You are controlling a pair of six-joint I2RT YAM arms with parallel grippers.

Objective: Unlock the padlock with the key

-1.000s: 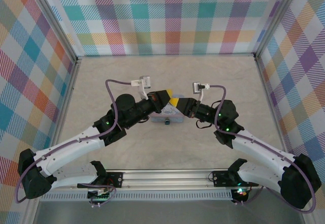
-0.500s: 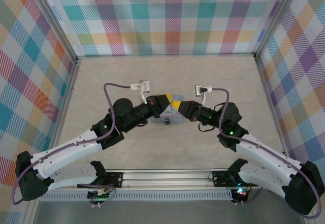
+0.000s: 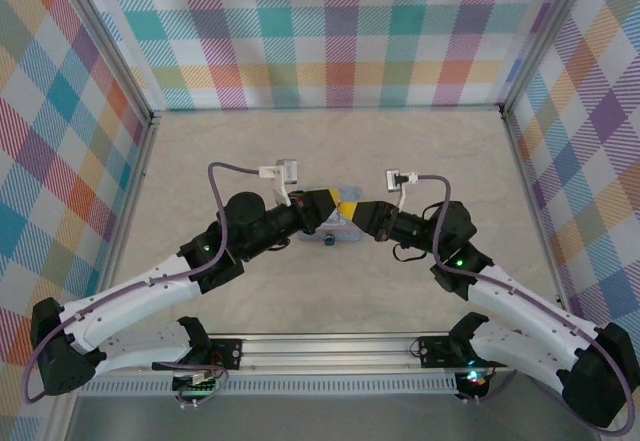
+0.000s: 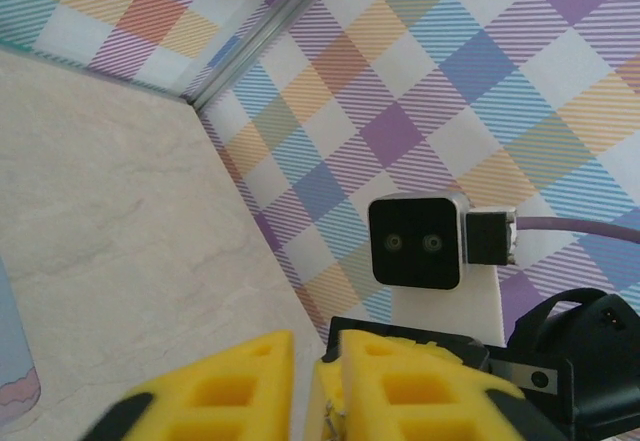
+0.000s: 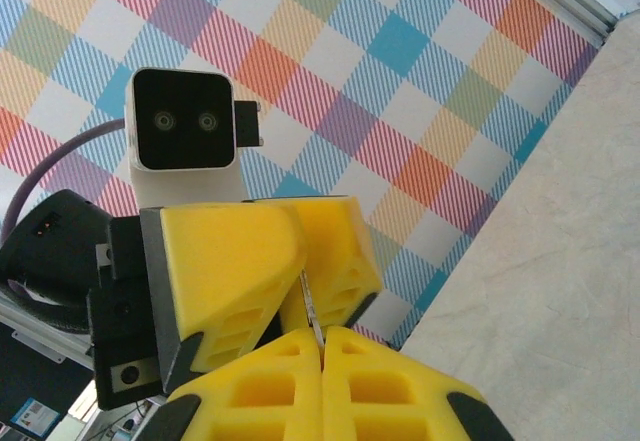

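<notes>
The padlock is the small dark thing at the front edge of a pale blue box lying on the table below where both grippers meet; the box's edge also shows in the left wrist view. My right gripper is shut on the thin metal key, whose blade sticks up out of its yellow pads. The blade runs into the seam between the left gripper's yellow fingers. In the left wrist view, my left gripper shows a narrow gap between its pads, with the key tip low in that gap. From above, the left gripper and right gripper touch tip to tip.
Plaid walls enclose the beige table on three sides. The right wrist's camera block faces the left wrist closely, and the left camera block faces the right. Purple cables loop off both wrists.
Both grippers have stayed tip to tip above the padlock, with only small shifts of the wrists. The padlock has not moved.
</notes>
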